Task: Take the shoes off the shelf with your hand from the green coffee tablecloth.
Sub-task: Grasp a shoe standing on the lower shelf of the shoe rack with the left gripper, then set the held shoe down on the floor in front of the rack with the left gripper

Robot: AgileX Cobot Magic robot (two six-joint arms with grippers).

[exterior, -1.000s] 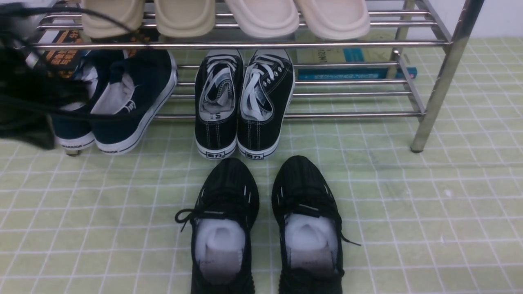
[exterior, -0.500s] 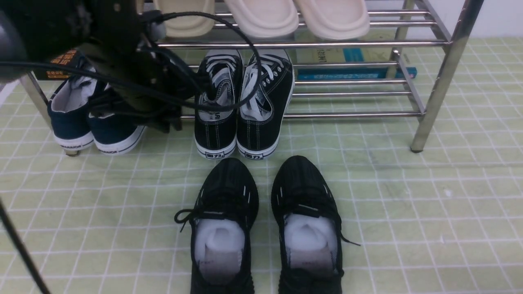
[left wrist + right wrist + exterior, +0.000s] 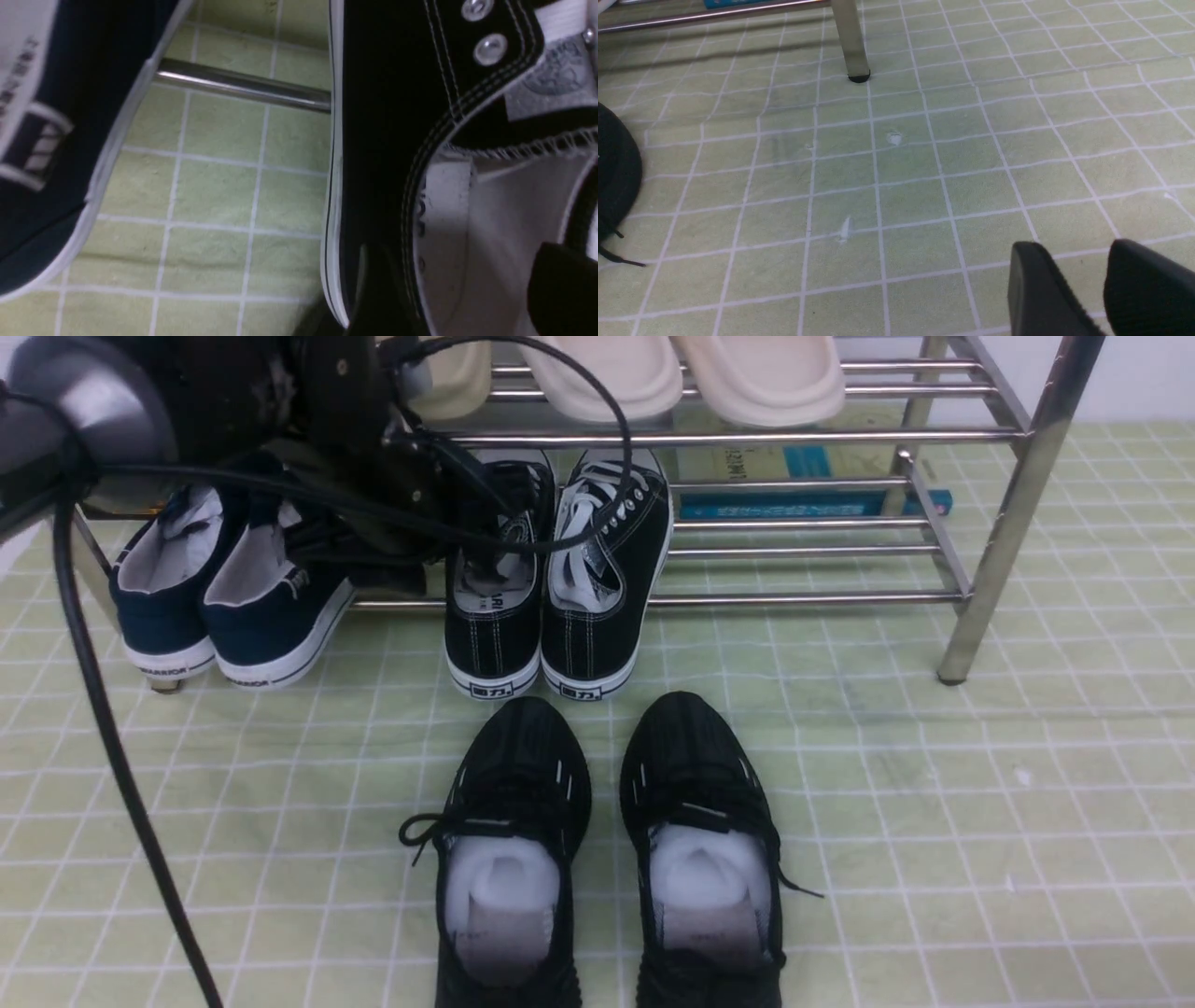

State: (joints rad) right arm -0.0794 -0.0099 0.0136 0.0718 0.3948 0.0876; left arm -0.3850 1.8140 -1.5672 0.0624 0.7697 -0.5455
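Pair of black canvas low-top sneakers with white laces (image 3: pixel 558 579): toes on the lower tier of the two-tier chrome tube shelf (image 3: pixel 1013 513), heels past its front rail on the pale yellow-green grid-lined cloth (image 3: pixel 934 784) covering the worktop. Heel tabs carry two Chinese characters; the left insole print is partly legible, "ARI". Left claw (image 3: pixel 460 270): released, fingers wide apart astride the left sneaker's side wall, one inside the opening. Right claw (image 3: pixel 1073 252): released, empty, low over bare cloth. Adjacent: navy slip-ons with white soles (image 3: pixel 233 607), heels stamped "WARRIOR"; all-black knit sneakers with white stuffing (image 3: pixel 607 821) on the cloth in front; beige slippers (image 3: pixel 691 373) on the upper tier; blue box (image 3: pixel 812 502) behind, lettering unreadable.
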